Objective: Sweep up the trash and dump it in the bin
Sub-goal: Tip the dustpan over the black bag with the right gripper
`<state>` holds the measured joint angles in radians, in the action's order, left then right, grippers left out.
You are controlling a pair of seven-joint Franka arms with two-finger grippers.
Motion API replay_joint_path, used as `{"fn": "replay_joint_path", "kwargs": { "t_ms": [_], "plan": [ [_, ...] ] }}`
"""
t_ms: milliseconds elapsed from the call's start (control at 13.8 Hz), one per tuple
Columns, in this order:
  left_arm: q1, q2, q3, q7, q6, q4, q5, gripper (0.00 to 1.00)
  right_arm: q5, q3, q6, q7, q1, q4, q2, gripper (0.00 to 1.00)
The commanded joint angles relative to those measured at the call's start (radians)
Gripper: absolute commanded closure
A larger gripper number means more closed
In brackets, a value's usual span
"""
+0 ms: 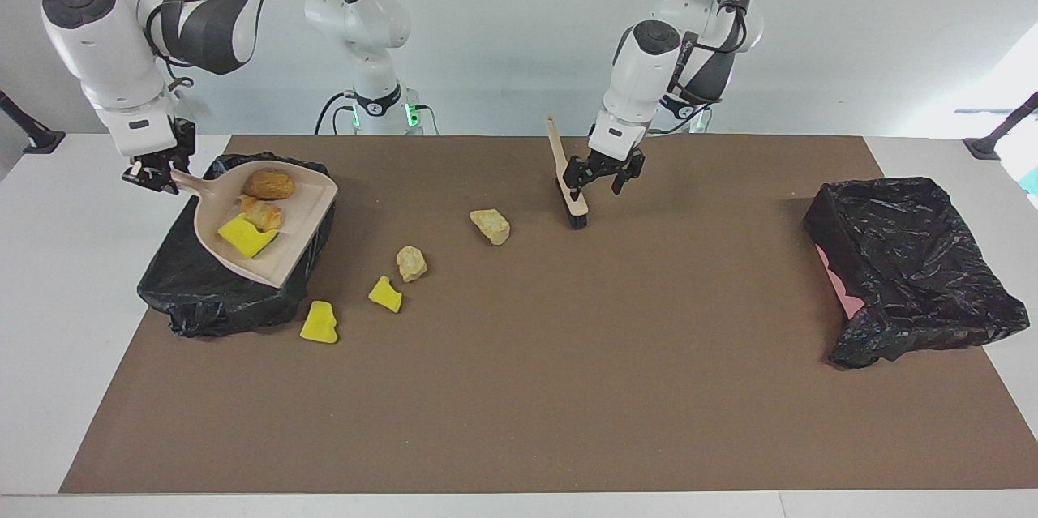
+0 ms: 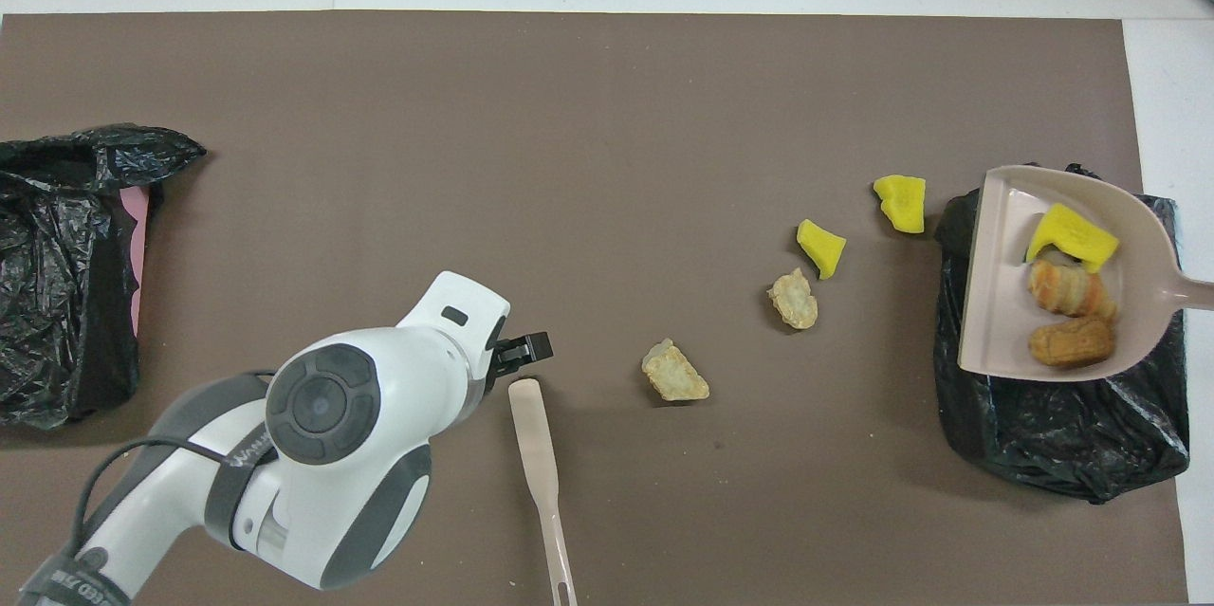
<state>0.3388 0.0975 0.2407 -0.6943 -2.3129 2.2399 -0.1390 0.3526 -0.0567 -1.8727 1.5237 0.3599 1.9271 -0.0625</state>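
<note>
My right gripper (image 1: 154,176) is shut on the handle of the beige dustpan (image 1: 302,246) (image 2: 986,303), holding it up over the black-lined bin (image 1: 203,291) (image 2: 1053,445). The pan carries three pieces of trash: a brown lump (image 1: 268,184) (image 2: 1072,342), an orange lump (image 1: 263,214) and a yellow sponge chunk (image 1: 245,236). Several pieces lie on the mat: two yellow chunks (image 1: 319,323) (image 1: 385,294) and two beige ones (image 1: 411,263) (image 1: 491,225). The brush (image 1: 574,198) (image 2: 536,454) rests on its bristles, handle toward the robots. My left gripper (image 1: 598,180) (image 2: 512,355) hangs open by the brush head, holding nothing.
A second black-lined bin (image 1: 908,267) (image 2: 57,265) with a pink side showing stands at the left arm's end of the brown mat (image 1: 568,388). The left arm's wrist covers part of the mat in the overhead view.
</note>
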Motion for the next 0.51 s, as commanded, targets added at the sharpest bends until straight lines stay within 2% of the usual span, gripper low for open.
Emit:
{"fn": "replay_joint_path", "kwargs": {
  "t_ms": [0,217,435],
  "plan": [
    [-0.076,-0.031,0.006,0.14,0.069,-0.098,0.038,0.0,0.179,-0.009,-0.077,0.023,0.01,0.093,-0.068,1.0],
    [-0.116,-0.094,0.006,0.278,0.206,-0.241,0.082,0.0,0.319,-0.011,-0.121,0.018,-0.018,0.177,-0.12,1.0],
    [-0.144,-0.133,0.0,0.346,0.306,-0.359,0.091,0.0,0.454,-0.011,-0.106,0.013,-0.077,0.208,-0.148,1.0]
  ]
}}
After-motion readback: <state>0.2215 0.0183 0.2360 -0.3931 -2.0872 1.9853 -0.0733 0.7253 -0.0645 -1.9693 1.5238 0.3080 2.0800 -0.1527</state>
